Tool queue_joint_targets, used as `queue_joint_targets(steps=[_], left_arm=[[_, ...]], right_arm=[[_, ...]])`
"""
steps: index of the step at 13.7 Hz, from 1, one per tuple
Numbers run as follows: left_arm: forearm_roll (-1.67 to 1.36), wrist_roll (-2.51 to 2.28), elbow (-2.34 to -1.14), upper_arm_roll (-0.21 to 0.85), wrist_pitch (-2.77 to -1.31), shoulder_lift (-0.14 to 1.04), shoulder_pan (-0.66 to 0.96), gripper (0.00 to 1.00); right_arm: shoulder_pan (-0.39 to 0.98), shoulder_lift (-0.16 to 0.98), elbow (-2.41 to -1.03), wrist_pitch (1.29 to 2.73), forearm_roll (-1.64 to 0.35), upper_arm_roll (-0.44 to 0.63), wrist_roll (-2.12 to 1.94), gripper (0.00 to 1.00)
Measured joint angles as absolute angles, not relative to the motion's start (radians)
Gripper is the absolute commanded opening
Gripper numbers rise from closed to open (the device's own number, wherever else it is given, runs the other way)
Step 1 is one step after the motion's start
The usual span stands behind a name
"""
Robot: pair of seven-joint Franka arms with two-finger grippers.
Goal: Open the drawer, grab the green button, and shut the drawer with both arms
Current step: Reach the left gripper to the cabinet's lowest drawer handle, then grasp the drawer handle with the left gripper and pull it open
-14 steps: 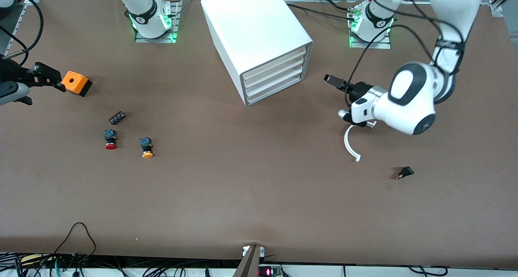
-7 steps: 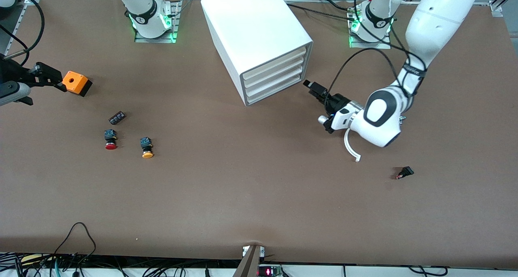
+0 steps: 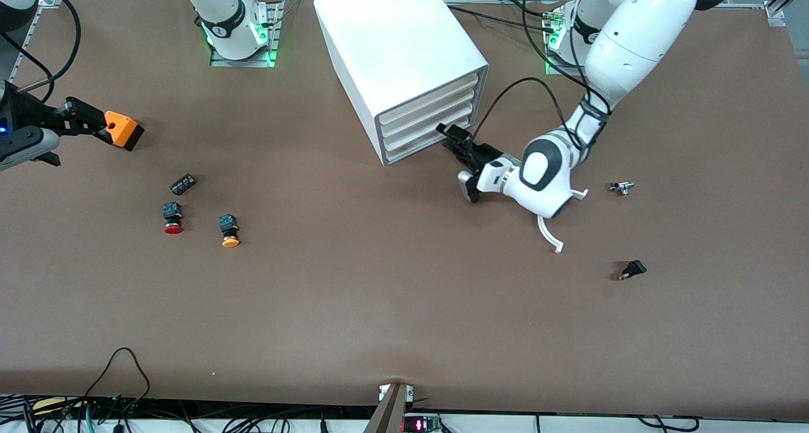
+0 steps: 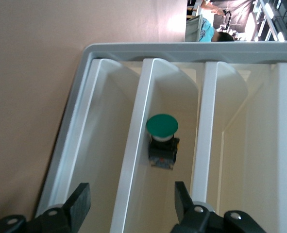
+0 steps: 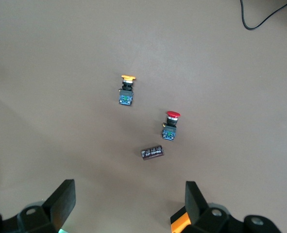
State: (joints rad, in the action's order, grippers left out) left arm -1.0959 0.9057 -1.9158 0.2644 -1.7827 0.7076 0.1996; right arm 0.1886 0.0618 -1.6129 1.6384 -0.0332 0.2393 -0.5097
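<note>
The brown desk (image 3: 404, 306) is carrying a white cabinet (image 3: 398, 47) near the arms' bases, its four drawer fronts facing the left arm's end and the front camera. The left arm is reaching to those fronts, its left claw (image 3: 456, 143) sitting right at the lower drawers with fingers (image 4: 80, 201) spread wide and holding nothing. In the left wrist view, the drawer (image 4: 133, 160) is showing its inside, and the green button (image 4: 161, 141) is lying in it, apart from both fingertips. At the right arm's end, the right claw (image 3: 85, 124) is hanging over the desk, its fingers (image 5: 65, 199) apart, with an orange box (image 3: 121, 129) at one fingertip. Nearer the front camera are lying a small dark block (image 3: 182, 184), a red button (image 3: 172, 219) and a yellow button (image 3: 229, 230). Toward the left arm's end are a white curved strip (image 3: 548, 236), a small metal part (image 3: 622, 187) and a small black part (image 3: 632, 270).
</note>
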Motion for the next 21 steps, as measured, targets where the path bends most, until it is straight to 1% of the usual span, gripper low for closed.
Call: queue_joint_targets(steps=[1, 2, 4, 5, 6, 7, 8, 10, 13, 21], left_arm=[[-1.116, 0.916, -1.927, 0.264, -1.796, 0.708, 0.217, 0.75], [-1.129, 0.921, -1.937, 0.264, -1.808, 0.708, 0.228, 0.71], [-1.17, 0.948, -1.955, 0.264, -1.817, 0.708, 0.242, 0.6], [-1.198, 0.977, -1.967, 0.264, -1.83, 0.709, 0.25, 0.5], [-1.228, 1.007, -1.977, 0.262, -1.845, 0.714, 0.258, 0.36], [-1.244, 1.024, -1.981, 0.261, -1.85, 0.721, 0.262, 0.24], [-1.248, 1.035, -1.984, 0.261, -1.85, 0.728, 0.268, 0.18], [-1.253, 1.042, -1.985, 0.261, -1.85, 0.733, 0.277, 0.09], [-1.26, 1.041, -1.985, 0.262, -1.839, 0.73, 0.275, 0.07], [-1.262, 1.009, -1.974, 0.254, -1.834, 0.73, 0.242, 0.07]], right_arm=[[0.189, 0.062, -1.613, 1.638, -0.033, 0.239, -0.51, 1.0], [0.189, 0.062, -1.613, 1.639, -0.033, 0.24, -0.51, 1.0], [0.188, 0.062, -1.613, 1.648, -0.033, 0.24, -0.51, 0.99], [0.188, 0.062, -1.613, 1.651, -0.033, 0.24, -0.51, 1.0], [0.188, 0.062, -1.613, 1.652, -0.033, 0.241, -0.51, 1.0], [0.188, 0.062, -1.613, 1.653, -0.033, 0.241, -0.51, 1.0], [0.188, 0.063, -1.613, 1.653, -0.033, 0.242, -0.51, 1.0], [0.187, 0.063, -1.613, 1.654, -0.033, 0.243, -0.51, 1.0], [0.187, 0.064, -1.613, 1.656, -0.033, 0.244, -0.51, 1.0], [0.188, 0.068, -1.612, 1.657, -0.033, 0.244, -0.51, 1.0]])
